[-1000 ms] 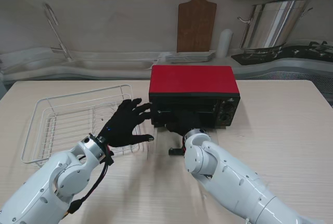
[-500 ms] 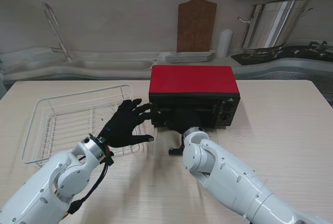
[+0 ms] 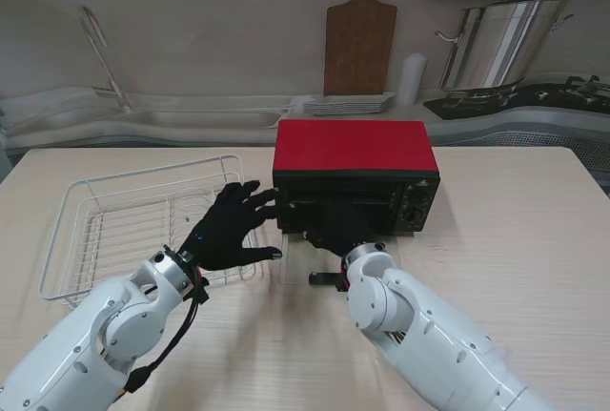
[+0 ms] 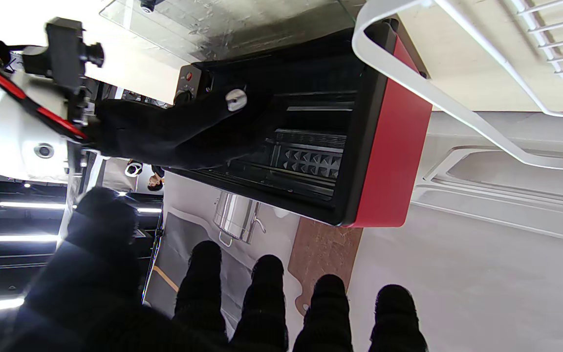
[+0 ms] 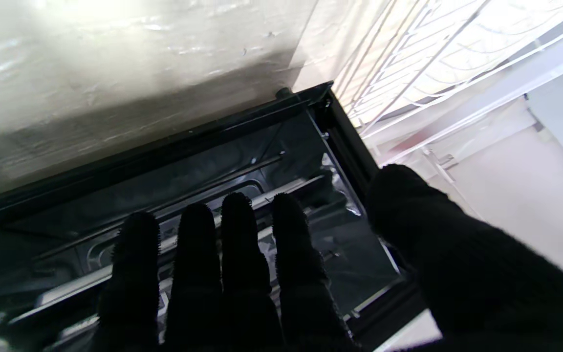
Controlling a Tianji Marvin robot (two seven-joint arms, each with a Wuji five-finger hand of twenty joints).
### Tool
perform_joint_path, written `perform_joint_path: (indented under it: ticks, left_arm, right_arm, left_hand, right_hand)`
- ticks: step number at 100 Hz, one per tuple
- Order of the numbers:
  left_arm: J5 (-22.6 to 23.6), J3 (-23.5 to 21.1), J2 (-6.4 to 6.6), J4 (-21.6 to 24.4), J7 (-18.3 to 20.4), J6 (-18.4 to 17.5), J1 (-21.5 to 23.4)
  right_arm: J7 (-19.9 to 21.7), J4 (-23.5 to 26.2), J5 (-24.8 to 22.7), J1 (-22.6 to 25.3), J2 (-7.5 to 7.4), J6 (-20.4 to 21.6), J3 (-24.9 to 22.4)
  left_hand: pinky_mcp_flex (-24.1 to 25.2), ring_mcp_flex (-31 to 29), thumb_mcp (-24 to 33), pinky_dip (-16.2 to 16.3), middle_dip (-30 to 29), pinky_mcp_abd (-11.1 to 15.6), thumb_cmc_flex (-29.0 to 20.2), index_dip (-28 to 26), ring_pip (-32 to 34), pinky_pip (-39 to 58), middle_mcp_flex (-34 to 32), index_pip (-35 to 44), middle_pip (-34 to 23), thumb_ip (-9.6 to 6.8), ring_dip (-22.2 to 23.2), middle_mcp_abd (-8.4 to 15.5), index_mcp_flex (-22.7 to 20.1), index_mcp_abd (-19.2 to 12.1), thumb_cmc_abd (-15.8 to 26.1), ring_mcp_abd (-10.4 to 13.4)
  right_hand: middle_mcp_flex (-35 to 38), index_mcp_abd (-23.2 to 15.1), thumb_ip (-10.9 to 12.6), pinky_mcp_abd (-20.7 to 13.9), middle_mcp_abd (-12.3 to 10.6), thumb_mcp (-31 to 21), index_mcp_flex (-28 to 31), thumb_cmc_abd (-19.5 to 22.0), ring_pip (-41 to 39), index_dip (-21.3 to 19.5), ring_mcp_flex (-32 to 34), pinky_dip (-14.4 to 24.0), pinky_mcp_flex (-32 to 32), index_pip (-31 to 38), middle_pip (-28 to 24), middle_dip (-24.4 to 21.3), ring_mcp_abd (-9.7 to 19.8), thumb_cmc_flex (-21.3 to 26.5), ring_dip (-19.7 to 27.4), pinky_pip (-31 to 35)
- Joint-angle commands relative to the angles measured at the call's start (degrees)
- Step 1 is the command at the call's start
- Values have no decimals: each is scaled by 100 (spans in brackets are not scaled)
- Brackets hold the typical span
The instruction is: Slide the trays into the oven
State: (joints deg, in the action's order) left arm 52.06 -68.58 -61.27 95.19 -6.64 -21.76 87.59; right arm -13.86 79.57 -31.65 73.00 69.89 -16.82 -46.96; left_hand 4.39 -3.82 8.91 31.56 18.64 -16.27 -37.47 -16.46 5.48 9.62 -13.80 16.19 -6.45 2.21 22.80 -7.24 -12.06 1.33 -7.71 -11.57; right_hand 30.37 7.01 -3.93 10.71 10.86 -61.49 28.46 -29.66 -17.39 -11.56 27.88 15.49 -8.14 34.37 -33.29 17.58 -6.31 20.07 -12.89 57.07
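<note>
Left hand (image 3: 229,228) splayed, holding nothing, fingertips (image 3: 265,209) resting at the left front corner of the red oven (image 3: 355,159), beside the wire rack (image 3: 124,225). Right hand (image 3: 334,225) flat, fingers (image 5: 235,244) straight and together inside the oven mouth, pressing on a tray (image 5: 130,274) already mostly in. Judgement: push level and straight, left hand bracing the oven against sliding on the desk (image 3: 515,239).

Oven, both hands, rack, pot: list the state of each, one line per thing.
oven: door folded down open, cavity exposed.
right hand: reaching into the oven mouth, fingers extended together; whether it holds anything cannot be told.
left hand: open, fingers spread, beside the oven's left front corner.
wire rack: on the table, left of the oven, nothing visible in it.
steel pot: lid on.
</note>
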Motion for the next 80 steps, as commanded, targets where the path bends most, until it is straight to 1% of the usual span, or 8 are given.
perform_joint_path:
  ticks: [1, 14, 24, 41, 60, 80]
  left_arm:
    - [-20, 4, -31, 49, 84, 10, 35]
    - [-19, -7, -30, 71, 90, 18, 53]
    - [-6, -24, -26, 101, 105, 21, 76]
    - [-9, -48, -18, 142, 173, 47, 103]
    - [7, -50, -13, 165, 194, 52, 114]
    - [32, -36, -11, 189, 191, 59, 120]
  right_arm:
    - [111, 190, -53, 297, -103, 112, -33]
    - [169, 628, -298, 795, -246, 427, -345]
    - [290, 949, -423, 1169, -348, 671, -592]
    - [410, 1401, -700, 1804, -490, 1185, -1001]
    - [422, 1735, -938, 2478, -588, 1770, -1422]
    - [603, 1933, -1027, 2949, -668, 2121, -1682]
  left_hand:
    - [86, 74, -101, -34, -57, 115, 36, -57, -61, -299, 113, 31, -44, -200, -95, 65, 25, 20, 146, 138]
    - [85, 70, -100, -35, -57, 115, 34, -58, -62, -299, 106, 33, -45, -200, -95, 69, 21, 20, 147, 136]
    - [82, 64, -103, -34, -59, 113, 36, -57, -61, -298, 100, 32, -44, -200, -96, 68, 14, 24, 149, 127]
    - [82, 71, -109, -36, -62, 119, 29, -53, -66, -299, 112, 21, -34, -200, -98, 62, 24, 29, 153, 132]
    - [87, 68, -117, -36, -65, 116, 26, -46, -64, -300, 115, 8, -28, -203, -98, 60, 36, 0, 161, 131]
    - [87, 66, -130, -37, -64, 120, 29, -45, -63, -301, 119, 6, -29, -205, -98, 70, 42, -10, 162, 129]
  right_hand:
    - [-98, -33, 158, -87, -70, -3, -40, 43, -39, -55, -94, 130, -29, 33, -79, 76, 27, -281, -71, 132]
    - [-63, -34, 164, -63, -75, 4, 2, 56, -48, -60, -55, 146, -79, 13, -71, 71, 25, -251, -73, 164]
    - [-72, -28, 166, -63, -69, 14, -12, 69, -34, -59, -65, 149, -76, -21, -48, 62, 19, -229, -67, 162]
    - [-85, -32, 172, -57, -70, 29, -28, 84, -10, -62, -83, 146, -60, -64, -26, 54, 34, -215, -57, 146]
    - [-81, -20, 180, -51, -68, 21, -17, 77, 5, -64, -85, 143, -50, -84, -20, 53, 25, -188, -48, 133]
    - [-88, -14, 179, -51, -64, 29, -15, 98, 17, -66, -88, 143, -50, -104, 0, 45, 29, -184, -42, 131]
